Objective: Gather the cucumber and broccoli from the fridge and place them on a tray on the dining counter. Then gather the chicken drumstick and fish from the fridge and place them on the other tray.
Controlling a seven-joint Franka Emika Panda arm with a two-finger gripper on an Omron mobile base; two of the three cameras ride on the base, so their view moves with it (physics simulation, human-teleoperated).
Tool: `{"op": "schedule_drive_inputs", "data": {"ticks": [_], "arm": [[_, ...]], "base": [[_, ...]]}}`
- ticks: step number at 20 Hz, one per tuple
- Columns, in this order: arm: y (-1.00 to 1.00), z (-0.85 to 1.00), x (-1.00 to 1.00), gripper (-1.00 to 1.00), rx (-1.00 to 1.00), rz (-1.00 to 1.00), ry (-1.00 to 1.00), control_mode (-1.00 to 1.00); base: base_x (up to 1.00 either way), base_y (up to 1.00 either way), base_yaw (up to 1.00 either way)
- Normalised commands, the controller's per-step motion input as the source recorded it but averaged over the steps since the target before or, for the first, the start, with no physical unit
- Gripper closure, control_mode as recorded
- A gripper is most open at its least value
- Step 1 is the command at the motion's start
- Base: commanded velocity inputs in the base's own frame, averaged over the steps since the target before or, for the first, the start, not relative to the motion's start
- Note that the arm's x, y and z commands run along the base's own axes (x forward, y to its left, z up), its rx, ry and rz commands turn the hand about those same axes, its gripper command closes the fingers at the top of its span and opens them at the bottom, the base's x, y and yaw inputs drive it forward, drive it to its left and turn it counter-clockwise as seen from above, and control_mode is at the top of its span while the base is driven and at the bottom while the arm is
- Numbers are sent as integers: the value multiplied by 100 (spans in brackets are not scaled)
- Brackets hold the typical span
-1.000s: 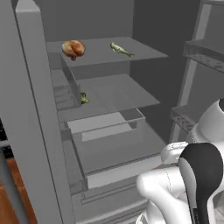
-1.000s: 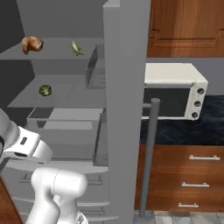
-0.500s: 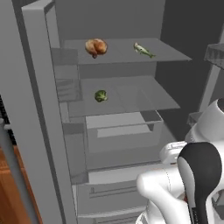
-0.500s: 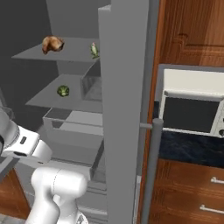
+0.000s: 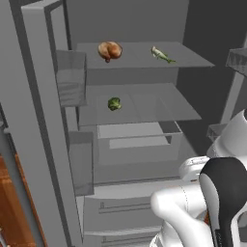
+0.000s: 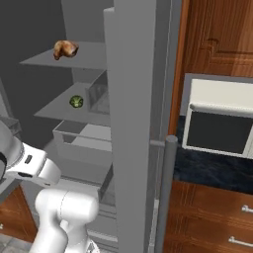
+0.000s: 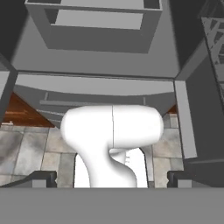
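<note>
The fridge stands open in front of me. On its top shelf lie the orange-brown chicken drumstick and, to its right, the slender fish. The broccoli sits on the middle shelf. My gripper hangs low in front of the fridge, open, with nothing between its fingertips; it looks down over the fridge's lower drawer fronts and the tiled floor. The cucumber, the trays and the dining counter are out of view.
A clear crisper drawer sits pulled out under the shelves. The open right fridge door rises close to the right camera. Beyond it a white toaster oven stands on a dark counter, with wooden cabinets above. Door bins line the left door.
Both base views have shifted and the fridge shelves look further right: the camera has moved. The food lies where it was. The gripper has stayed open.
</note>
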Motion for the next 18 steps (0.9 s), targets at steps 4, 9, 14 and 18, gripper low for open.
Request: {"op": "schedule_drive_inputs", "data": {"ticks": [4, 9, 14, 18], "arm": [[0, 0, 0, -100, 0, 0, 0, 100], [0, 0, 0, -100, 0, 0, 0, 100], [0, 0, 0, -100, 0, 0, 0, 100], [0, 0, 0, -100, 0, 0, 0, 100]], "base": [[-14, 38, 0], [-20, 45, 0], [7, 4, 0], [42, -6, -5]]}}
